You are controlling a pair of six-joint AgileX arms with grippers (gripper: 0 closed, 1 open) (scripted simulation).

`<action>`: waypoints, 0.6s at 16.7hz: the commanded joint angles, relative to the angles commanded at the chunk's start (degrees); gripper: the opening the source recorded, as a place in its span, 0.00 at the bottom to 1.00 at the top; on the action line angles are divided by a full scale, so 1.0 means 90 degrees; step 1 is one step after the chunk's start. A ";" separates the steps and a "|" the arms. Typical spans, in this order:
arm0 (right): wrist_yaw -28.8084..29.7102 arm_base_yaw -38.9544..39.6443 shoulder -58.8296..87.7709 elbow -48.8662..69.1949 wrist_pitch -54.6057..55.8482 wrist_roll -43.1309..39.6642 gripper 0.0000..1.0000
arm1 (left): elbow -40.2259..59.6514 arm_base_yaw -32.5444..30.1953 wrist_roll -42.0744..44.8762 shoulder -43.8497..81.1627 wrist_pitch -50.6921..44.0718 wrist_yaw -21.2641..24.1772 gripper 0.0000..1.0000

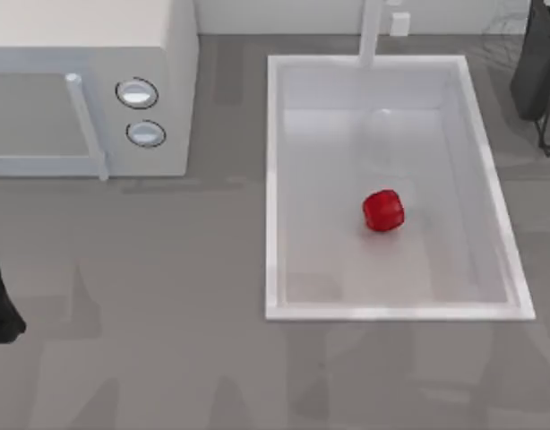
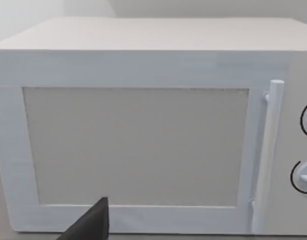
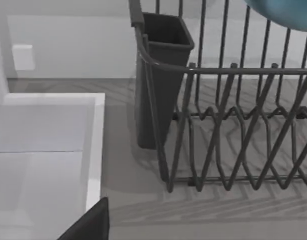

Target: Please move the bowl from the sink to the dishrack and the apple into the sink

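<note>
The apple [image 1: 382, 210] lay inside the sink [image 1: 273, 179], about mid-basin and clear of every wall, so that half of the task looked done. In the right wrist view a curve of the blue bowl [image 3: 288, 12] showed above the wires of the dishrack [image 3: 233, 115], just beside its dark cutlery cup [image 3: 158, 75]; whether it sat in the rack or hung in the right gripper could not be told, nor how that gripper's fingers stood. The right arm [image 1: 539, 72] was at the table's far right edge, facing the rack. The left arm [image 1: 2, 300] sat parked at the left edge, facing the microwave [image 2: 143, 145], its fingers' state unclear. Open counter lay between the sink and the rack.
</note>
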 joint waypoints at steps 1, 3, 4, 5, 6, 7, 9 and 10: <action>-0.0203 -0.0175 -0.0775 -0.0171 -0.0502 -0.0006 1.00 | 0.0000 0.0000 0.0000 0.0000 0.0000 0.0000 1.00; -0.0580 -0.0459 -0.2223 -0.0467 -0.1433 -0.0020 1.00 | 0.0000 0.0000 0.0000 0.0000 0.0000 0.0000 1.00; -0.0753 -0.0571 -0.2878 -0.0593 -0.1853 -0.0028 1.00 | 0.0000 0.0000 0.0000 0.0000 0.0000 0.0000 1.00; -0.0913 -0.0665 -0.3476 -0.0704 -0.2238 -0.0035 1.00 | 0.0000 0.0000 0.0000 0.0000 0.0000 0.0000 1.00; -0.1060 -0.0740 -0.4008 -0.0798 -0.2580 -0.0042 1.00 | 0.0000 0.0000 0.0000 0.0000 0.0000 0.0000 1.00; -0.1190 -0.0798 -0.4475 -0.0876 -0.2872 -0.0048 1.00 | 0.0000 0.0000 0.0000 0.0000 0.0000 0.0000 1.00; -0.1394 -0.0866 -0.5209 -0.0981 -0.3295 -0.0056 1.00 | 0.0000 0.0000 0.0000 0.0000 0.0000 0.0000 1.00; -0.1465 -0.0878 -0.5476 -0.1010 -0.3430 -0.0058 1.00 | 0.0000 0.0000 0.0000 0.0000 0.0000 0.0000 1.00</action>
